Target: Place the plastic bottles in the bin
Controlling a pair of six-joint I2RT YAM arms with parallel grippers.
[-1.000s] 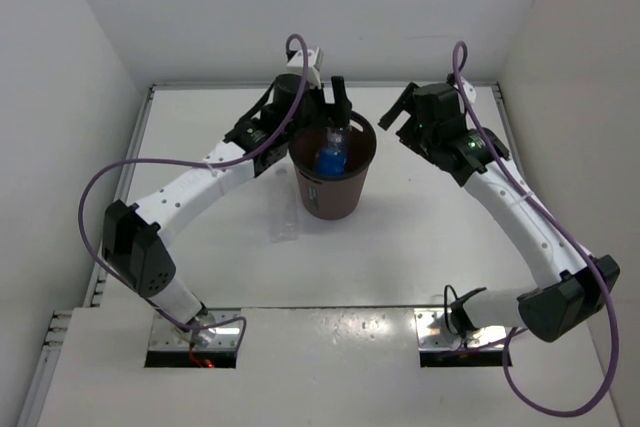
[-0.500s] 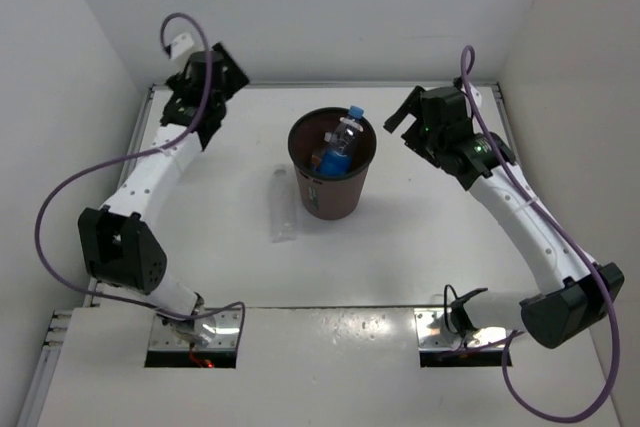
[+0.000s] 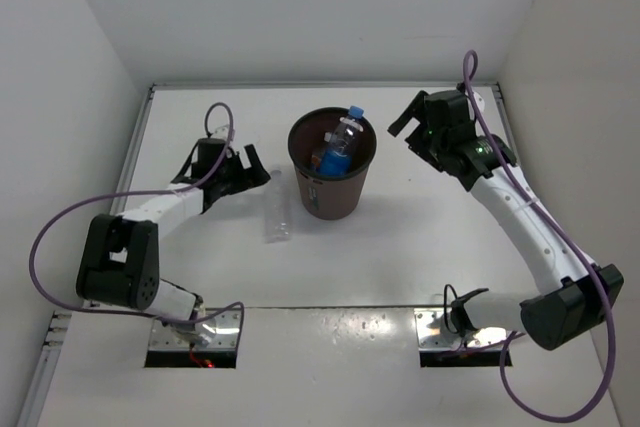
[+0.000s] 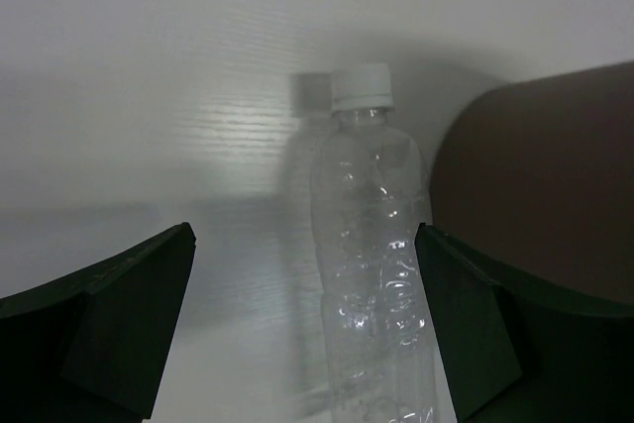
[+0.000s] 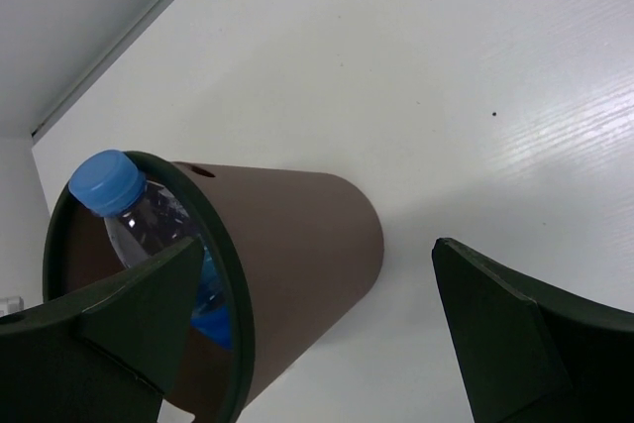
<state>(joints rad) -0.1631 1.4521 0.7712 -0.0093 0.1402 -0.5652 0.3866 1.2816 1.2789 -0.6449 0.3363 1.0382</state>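
The dark brown bin [image 3: 330,197] stands mid-table. A clear bottle with blue cap and label [image 3: 341,141] leans inside it, cap at the rim. A plain clear bottle [image 3: 277,209] with a white cap lies on the table left of the bin. My left gripper [image 3: 253,169] is open and empty, low over the table just left of this bottle's cap end. In the left wrist view the bottle [image 4: 374,264] lies between my spread fingers [image 4: 129,314], nearer the right one, untouched. My right gripper [image 3: 405,125] is open and empty, right of the bin. Another small bottle is partly hidden in the bin.
White walls close the table at the back and both sides. In the right wrist view the bin [image 5: 297,245] lies left of centre, with the blue cap [image 5: 105,179] at its rim. In the left wrist view the bin's wall [image 4: 545,185] stands close on the right.
The left gripper let the blue-labelled bottle go into the bin, swung to the back left, then came down low beside the plain clear bottle. The right arm barely moved.
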